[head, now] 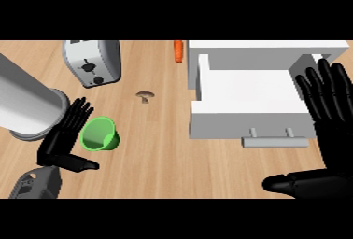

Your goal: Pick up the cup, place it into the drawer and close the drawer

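Standing upright, mouth up, green cup (100,134) beside left hand's (60,140) straight, spread fingers (77,114).

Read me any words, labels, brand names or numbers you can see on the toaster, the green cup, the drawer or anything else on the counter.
None: no readable text shows anywhere.
Toaster: dark knob and lever only, no lettering.
Green cup: plain.
White drawer, open, with a grey handle: unmarked.
Carrot and mushroom: no labels.
Left hand and right hand: plain black.

One head view looks steeply down, close over the counter (158,154).
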### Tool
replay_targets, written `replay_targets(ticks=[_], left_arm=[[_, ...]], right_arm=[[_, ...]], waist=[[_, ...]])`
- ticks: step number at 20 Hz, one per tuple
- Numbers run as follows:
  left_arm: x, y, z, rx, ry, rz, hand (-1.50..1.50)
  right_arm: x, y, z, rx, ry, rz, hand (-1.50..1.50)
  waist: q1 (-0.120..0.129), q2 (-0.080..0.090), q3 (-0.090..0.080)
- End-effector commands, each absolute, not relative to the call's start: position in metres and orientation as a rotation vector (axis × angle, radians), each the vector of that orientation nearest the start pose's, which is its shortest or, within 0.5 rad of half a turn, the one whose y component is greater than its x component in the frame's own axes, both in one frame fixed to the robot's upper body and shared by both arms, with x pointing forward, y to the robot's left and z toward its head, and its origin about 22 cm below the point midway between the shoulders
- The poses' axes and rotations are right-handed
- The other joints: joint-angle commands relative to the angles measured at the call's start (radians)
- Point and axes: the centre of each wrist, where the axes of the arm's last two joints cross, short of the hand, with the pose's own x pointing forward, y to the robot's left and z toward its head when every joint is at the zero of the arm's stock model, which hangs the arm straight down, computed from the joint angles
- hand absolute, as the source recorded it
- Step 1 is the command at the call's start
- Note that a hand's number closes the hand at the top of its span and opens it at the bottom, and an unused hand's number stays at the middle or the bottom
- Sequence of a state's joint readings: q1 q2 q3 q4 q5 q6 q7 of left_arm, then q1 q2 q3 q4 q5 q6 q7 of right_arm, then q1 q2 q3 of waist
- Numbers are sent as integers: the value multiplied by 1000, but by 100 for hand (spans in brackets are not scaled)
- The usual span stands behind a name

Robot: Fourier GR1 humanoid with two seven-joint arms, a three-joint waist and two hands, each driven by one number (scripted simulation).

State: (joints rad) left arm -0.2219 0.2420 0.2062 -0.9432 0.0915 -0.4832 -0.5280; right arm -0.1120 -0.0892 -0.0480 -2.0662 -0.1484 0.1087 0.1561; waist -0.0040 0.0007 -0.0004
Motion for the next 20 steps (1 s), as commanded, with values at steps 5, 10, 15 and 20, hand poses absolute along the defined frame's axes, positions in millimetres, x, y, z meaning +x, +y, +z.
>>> replay_targets(ticks=[5, 10, 15, 20], left_arm=[[271, 335, -93, -234, -1702, -90, -150], [266, 338, -112, -216, -1685, -78, -150], [289, 345, -102, -247, -1683, -93, -150], [282, 351, -112, -249, -1696, -109, -150]], right_arm=[[216, -234, 147, 155, -2006, 128, -150], [229, -245, 136, 169, -2001, 137, -150], [221, -237, 140, 162, -1995, 139, -150], [219, -227, 154, 159, -2003, 142, -150]], waist=[[0, -1, 0], [-1, 0, 0], [-6, 1, 0], [-9, 4, -1]])
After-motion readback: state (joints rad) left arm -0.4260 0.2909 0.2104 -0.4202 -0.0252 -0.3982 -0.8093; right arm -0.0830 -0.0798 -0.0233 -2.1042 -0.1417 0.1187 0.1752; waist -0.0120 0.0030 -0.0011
